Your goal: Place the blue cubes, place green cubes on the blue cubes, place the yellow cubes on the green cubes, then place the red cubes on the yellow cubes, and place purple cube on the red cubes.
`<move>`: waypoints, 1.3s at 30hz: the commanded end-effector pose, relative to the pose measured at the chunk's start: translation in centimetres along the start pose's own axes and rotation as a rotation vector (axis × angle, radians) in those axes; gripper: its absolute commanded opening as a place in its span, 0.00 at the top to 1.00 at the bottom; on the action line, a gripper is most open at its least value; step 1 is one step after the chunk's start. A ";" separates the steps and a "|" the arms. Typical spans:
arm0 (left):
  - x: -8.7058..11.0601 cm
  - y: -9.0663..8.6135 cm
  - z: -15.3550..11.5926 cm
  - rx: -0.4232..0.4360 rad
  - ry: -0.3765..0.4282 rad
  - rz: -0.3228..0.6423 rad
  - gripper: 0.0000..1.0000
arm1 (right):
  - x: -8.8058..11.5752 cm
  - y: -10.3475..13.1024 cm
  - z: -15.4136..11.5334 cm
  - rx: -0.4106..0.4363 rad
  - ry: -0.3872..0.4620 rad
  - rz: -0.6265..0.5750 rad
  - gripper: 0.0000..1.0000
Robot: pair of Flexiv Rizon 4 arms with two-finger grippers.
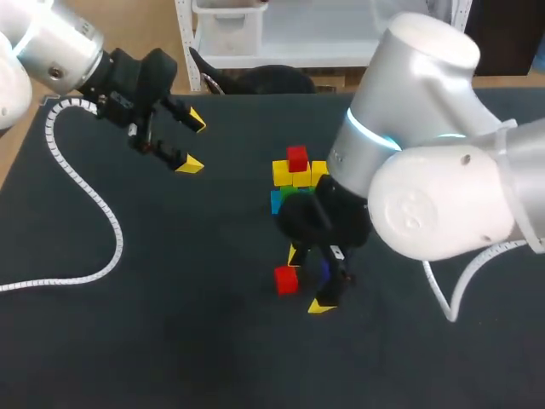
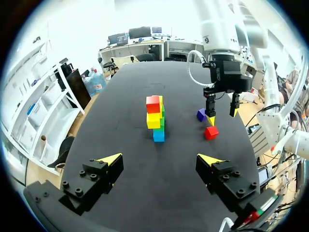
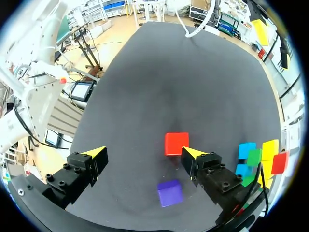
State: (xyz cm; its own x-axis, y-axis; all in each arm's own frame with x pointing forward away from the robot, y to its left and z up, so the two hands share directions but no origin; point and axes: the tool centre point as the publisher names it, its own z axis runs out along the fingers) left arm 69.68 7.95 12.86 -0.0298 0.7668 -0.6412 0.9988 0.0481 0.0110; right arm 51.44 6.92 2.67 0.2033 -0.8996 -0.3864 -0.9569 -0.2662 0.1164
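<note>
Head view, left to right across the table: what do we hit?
White cable → left hand → stack of cubes → right arm. The loose red cube and the right hand share the stack's span, so they are left out.

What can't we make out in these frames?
- Head view: right arm covers most of the blue and green layers of the stack; cube count there unclear.
- Head view: purple cube almost wholly hidden behind right gripper.
- Right wrist view: stack sits at the rim, partly behind the right gripper.
- Left wrist view: stack's far side hidden by its near cubes.
</note>
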 end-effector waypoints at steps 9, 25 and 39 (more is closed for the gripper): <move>0.1 0.1 0.0 0.002 -0.002 0.003 0.00 | 0.2 -1.5 1.1 0.000 -0.037 0.026 0.00; 0.1 0.1 0.0 0.002 -0.002 0.003 0.00 | -0.1 -2.7 2.3 0.024 -0.032 0.035 0.00; 0.1 0.1 0.0 0.002 -0.002 0.003 0.00 | -0.2 -2.9 2.3 0.041 -0.027 0.052 0.00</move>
State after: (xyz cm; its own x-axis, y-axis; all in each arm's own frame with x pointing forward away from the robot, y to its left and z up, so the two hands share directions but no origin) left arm 69.68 7.95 12.86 -0.0299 0.7668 -0.6412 0.9988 0.0481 0.0110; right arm 53.78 8.55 0.43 0.1502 -0.9001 -0.4090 -0.9722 -0.2097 0.1045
